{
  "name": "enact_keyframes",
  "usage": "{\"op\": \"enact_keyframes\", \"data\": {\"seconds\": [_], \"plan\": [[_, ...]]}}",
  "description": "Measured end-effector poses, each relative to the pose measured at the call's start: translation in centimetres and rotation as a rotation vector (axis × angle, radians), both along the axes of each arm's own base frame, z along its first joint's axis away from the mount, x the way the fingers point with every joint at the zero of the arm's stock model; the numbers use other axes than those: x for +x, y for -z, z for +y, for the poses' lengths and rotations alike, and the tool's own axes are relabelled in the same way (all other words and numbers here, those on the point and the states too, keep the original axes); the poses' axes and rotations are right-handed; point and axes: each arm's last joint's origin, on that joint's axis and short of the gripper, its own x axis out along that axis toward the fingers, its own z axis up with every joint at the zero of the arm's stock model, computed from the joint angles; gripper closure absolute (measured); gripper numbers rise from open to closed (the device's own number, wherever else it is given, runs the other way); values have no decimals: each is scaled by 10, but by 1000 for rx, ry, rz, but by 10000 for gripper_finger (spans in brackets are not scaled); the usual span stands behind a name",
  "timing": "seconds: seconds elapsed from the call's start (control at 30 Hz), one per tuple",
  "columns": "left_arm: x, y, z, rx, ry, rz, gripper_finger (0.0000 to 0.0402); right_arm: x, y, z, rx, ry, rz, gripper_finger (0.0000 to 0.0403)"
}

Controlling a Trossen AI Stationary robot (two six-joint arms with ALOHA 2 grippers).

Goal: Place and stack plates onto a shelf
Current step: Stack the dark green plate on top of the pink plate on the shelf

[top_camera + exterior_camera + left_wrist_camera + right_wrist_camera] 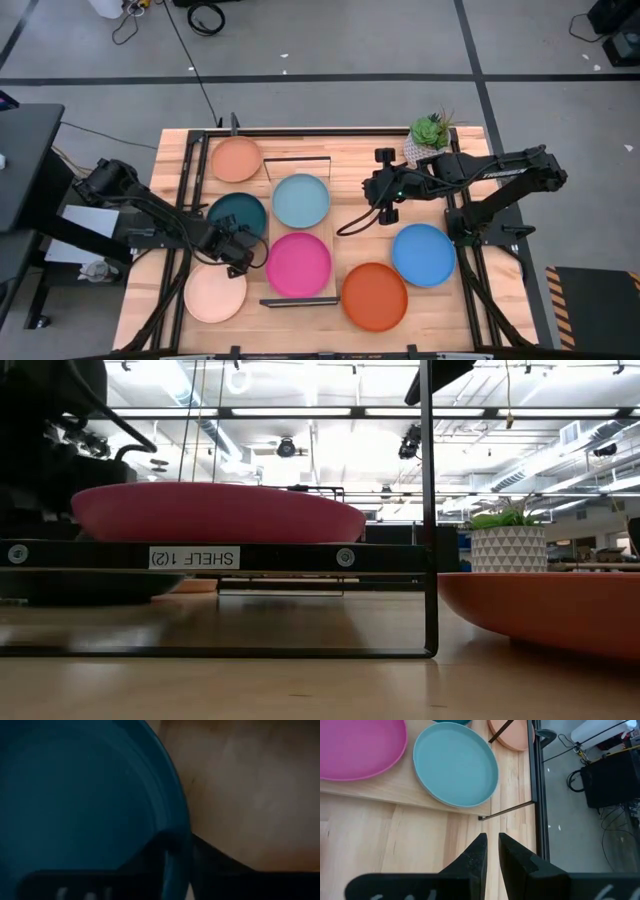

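The shelf [325,232] holds the light blue plate [300,200] and the magenta plate [298,264], which also shows on the shelf board in the low view [215,510]. The dark teal plate [235,212] lies left of the shelf, and my left gripper [236,246] is shut on its near rim. On the tabletop lie the terracotta plate [236,159], pale peach plate [215,293], red-orange plate [374,296] and bright blue plate [423,254]. My right gripper [385,192] hangs shut and empty right of the shelf. No grey plate is in view. My left gripper holds the dark teal plate by its near rim [181,837], which runs between the two fingers [150,857], one on the inner side and one on the outer. It comes from the table's left side. Whether the plate is lifted clear, I cannot tell.
A potted plant [430,133] stands at the far right of the table. The shelf's thin black frame [428,510] rises at its near end. Bare wood lies between the shelf and the bright blue plate, under my right gripper [492,845].
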Motion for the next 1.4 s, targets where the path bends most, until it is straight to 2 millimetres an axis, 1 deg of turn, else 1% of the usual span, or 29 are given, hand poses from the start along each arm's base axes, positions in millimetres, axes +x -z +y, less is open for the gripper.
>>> {"op": "enact_keyframes", "data": {"seconds": [0.07,0.13,0.2,0.37,0.5,0.63,0.7,0.77,0.9,1.0,1.27,1.4], "plan": [[0,-5,-1,-31,5,19,367,0,0,0,-1,-1,0,351],[-2,-13,-1,-54,11,56,385,0,0,0,-2,-2,0,351],[-2,-24,-2,-64,9,85,385,0,0,0,-5,-5,2,351],[-2,-62,-2,-92,14,89,383,0,0,0,-10,-4,2,351],[-2,-94,-3,-111,20,47,384,0,0,-1,-10,-1,3,351],[1,-122,-3,-96,13,-40,380,0,0,-4,-9,14,0,351],[5,-133,-4,-65,59,-89,380,1,0,-6,-9,21,0,351],[8,-142,-7,-31,148,-136,381,1,0,-8,-10,30,-2,351],[20,-146,-13,47,429,-223,381,1,0,-11,-10,43,-3,351],[25,-149,-16,120,629,-257,379,1,0,-13,-7,51,-5,351],[27,-148,-19,207,866,-254,378,1,0,-12,-3,48,-6,351],[27,-132,-20,274,1048,-160,378,1,0,-12,-1,46,-7,351]]}}
